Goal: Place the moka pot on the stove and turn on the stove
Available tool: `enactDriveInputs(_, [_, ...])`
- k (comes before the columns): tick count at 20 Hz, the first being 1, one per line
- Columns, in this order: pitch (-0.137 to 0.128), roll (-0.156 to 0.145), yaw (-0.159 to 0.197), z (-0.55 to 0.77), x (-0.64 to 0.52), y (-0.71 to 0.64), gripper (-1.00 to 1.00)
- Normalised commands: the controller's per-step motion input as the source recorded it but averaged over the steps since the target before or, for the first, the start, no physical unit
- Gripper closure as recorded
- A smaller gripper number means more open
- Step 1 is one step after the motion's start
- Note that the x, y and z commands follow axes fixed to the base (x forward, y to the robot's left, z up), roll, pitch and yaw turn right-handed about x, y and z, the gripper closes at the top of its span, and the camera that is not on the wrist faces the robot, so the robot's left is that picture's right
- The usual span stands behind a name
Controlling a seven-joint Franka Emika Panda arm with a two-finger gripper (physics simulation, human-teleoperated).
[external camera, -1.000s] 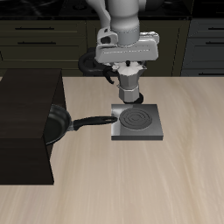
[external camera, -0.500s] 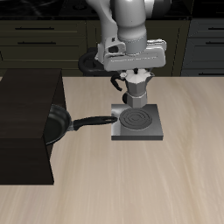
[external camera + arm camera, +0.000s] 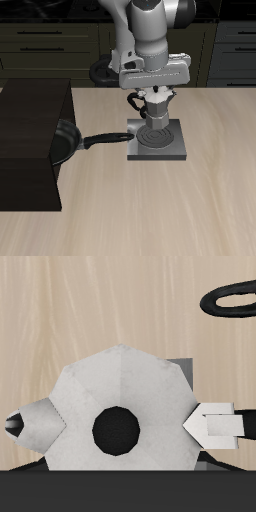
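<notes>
The moka pot (image 3: pixel 152 108) is a small silver faceted pot, held upright with my gripper (image 3: pixel 151 93) shut on its upper part. It hangs directly over the coiled burner of the grey stove (image 3: pixel 172 150), its base very close to the burner; I cannot tell whether they touch. In the wrist view I look straight down on the moka pot (image 3: pixel 117 406), with its black lid knob in the middle, the spout on one side and the handle on the other. A corner of the stove (image 3: pixel 186 364) peeks out behind it.
A black frying pan (image 3: pixel 64 141) lies beside the stove, its handle reaching to the stove's edge. A dark box, open on its side, stands with the pan partly inside it. A black round object (image 3: pixel 100 72) sits farther back behind the arm.
My gripper has carried the moka pot forward and down, from behind the stove's back edge to over the burner.
</notes>
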Motion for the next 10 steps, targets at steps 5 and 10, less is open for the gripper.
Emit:
enactDriveInputs(5, [0.006, -0.016, 0.005, -0.05, 0.02, -0.11, 1.0])
enactDriveInputs(10, [-0.005, -0.014, -0.005, -0.01, -0.01, -0.1, 1.0])
